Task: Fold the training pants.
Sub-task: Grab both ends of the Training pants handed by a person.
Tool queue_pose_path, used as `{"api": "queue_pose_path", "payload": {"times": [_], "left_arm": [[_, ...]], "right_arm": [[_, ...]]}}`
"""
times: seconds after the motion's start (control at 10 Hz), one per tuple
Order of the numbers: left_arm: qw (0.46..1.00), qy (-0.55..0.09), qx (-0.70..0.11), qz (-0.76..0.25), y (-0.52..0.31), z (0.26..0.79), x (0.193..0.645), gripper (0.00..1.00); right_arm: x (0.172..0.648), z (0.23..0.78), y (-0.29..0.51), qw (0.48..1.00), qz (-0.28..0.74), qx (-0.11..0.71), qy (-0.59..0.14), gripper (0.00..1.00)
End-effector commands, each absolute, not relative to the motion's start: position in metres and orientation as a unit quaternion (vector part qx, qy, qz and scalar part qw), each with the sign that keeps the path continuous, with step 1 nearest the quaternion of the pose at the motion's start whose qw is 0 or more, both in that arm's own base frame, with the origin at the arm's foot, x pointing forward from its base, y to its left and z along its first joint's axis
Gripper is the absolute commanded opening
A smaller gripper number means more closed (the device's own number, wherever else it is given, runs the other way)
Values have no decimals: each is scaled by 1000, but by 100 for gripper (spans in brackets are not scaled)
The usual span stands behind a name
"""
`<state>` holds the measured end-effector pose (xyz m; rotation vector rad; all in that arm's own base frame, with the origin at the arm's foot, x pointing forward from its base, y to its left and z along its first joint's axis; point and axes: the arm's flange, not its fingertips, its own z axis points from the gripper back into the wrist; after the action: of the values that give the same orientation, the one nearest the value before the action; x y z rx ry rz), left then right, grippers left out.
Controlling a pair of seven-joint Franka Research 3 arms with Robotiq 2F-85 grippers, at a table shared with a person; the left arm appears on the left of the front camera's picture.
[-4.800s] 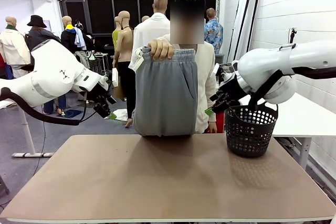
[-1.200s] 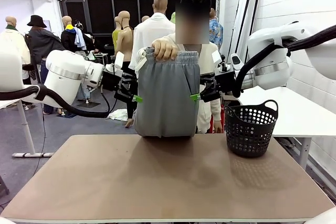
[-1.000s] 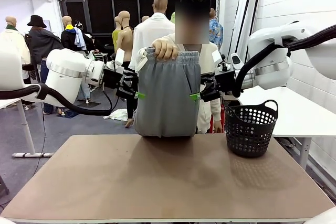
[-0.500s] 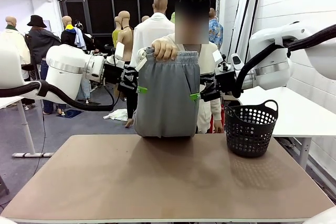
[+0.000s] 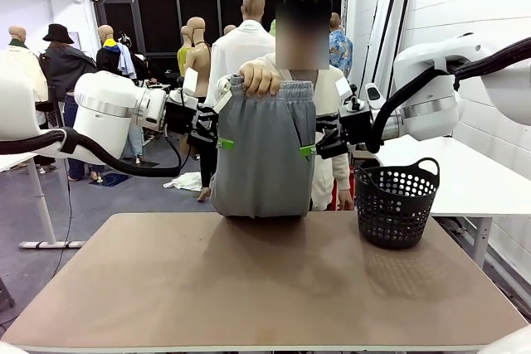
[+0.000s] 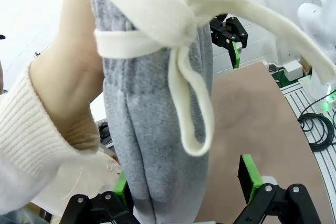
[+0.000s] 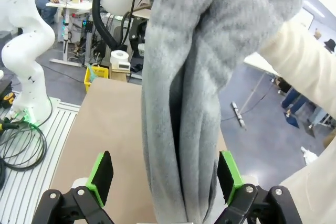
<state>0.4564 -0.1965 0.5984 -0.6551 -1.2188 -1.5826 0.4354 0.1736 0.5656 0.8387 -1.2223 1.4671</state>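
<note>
A person's hand (image 5: 255,79) holds the light grey training pants (image 5: 264,151) up by the waistband, folded, with the lower end hanging free above the table. My left gripper (image 5: 217,142) is open at the pants' left edge and my right gripper (image 5: 310,150) is open at their right edge. In the left wrist view the pants (image 6: 157,129) and their white drawstring (image 6: 184,51) hang between the spread green pads (image 6: 249,177) of the left gripper (image 6: 185,182). In the right wrist view the grey fabric (image 7: 178,103) stands between the pads (image 7: 101,177) of the right gripper (image 7: 164,176).
A black perforated basket (image 5: 397,203) stands at the table's far right. The brown tabletop (image 5: 265,288) stretches in front of the pants. The person stands behind the pants, a cream sleeve (image 7: 304,72) close to my right gripper.
My left gripper has risen a little and come closer to the pants' left edge. The right gripper has also risen and come to the pants' right edge, and the pants have stayed where they were.
</note>
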Motion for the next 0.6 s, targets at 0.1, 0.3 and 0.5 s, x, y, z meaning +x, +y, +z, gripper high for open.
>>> {"api": "queue_pose_path", "payload": {"times": [0.1,0.3,0.5], "left_arm": [[524,-511,-285,-619,-203,603,463,100],[534,-511,-302,-602,-203,604,467,100],[536,-515,-319,-588,-201,603,471,100]], "right_arm": [[444,579,186,487,589,372,-527,100],[447,581,188,481,588,381,-527,100],[451,578,187,484,586,390,-520,100]]}}
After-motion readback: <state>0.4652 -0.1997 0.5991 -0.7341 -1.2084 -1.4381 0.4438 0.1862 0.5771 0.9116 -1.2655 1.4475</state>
